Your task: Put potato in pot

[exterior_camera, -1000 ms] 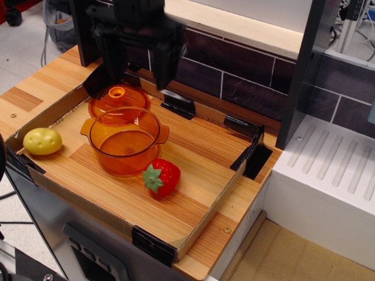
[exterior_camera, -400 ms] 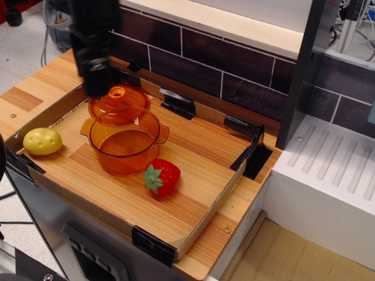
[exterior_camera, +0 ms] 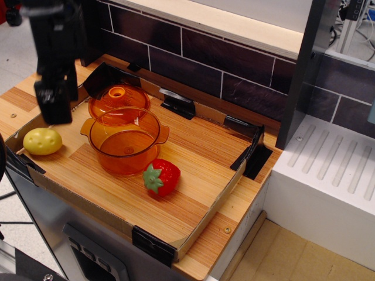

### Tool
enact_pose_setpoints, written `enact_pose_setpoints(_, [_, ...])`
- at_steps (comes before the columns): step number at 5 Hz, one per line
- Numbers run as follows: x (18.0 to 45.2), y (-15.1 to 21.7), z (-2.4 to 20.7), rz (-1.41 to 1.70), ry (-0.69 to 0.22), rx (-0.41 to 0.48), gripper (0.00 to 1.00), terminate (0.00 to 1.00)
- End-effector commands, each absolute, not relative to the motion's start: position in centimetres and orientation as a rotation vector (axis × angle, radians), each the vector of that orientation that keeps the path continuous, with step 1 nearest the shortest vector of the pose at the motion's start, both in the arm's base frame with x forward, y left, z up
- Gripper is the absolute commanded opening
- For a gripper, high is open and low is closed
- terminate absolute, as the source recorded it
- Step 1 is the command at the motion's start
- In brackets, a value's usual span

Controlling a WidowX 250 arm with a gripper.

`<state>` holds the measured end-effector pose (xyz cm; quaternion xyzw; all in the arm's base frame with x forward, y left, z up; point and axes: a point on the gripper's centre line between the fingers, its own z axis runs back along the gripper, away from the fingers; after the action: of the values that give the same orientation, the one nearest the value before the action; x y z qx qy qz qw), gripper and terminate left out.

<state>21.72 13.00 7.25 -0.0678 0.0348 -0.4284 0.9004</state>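
The tool [exterior_camera: 54, 108] hangs at the far left of the scene, a dark, motion-blurred block whose lower end sits above the left rim of the shallow cardboard tray [exterior_camera: 193, 231]; whether its jaws are apart or together cannot be told from this view, and nothing can be seen held in it. Just below the tool and slightly toward the viewer lies the potato [exterior_camera: 42, 141], a yellow dimpled oval resting on the wooden surface [exterior_camera: 193, 158] in the tray's left corner, apart from the tool. To the tool's right stands the pot [exterior_camera: 125, 140], translucent orange, open-topped and upright. Behind the pot, touching or just beside its rim, is the domed orange lid [exterior_camera: 119, 100] with its knob up. Further right, near the pot's front edge, lies a red strawberry [exterior_camera: 161, 177] with green leaves.
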Motion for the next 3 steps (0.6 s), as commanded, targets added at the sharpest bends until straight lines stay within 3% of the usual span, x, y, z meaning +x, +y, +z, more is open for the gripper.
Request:
enact_pose_setpoints(1, [22.1, 14.6, 4.9, -0.911, 0.038, -0.004, 1.0, 0.0])
enact_pose_setpoints(3, [23.2, 15.9, 4.4, -0.916, 0.026, 0.024, 1.0, 0.0])
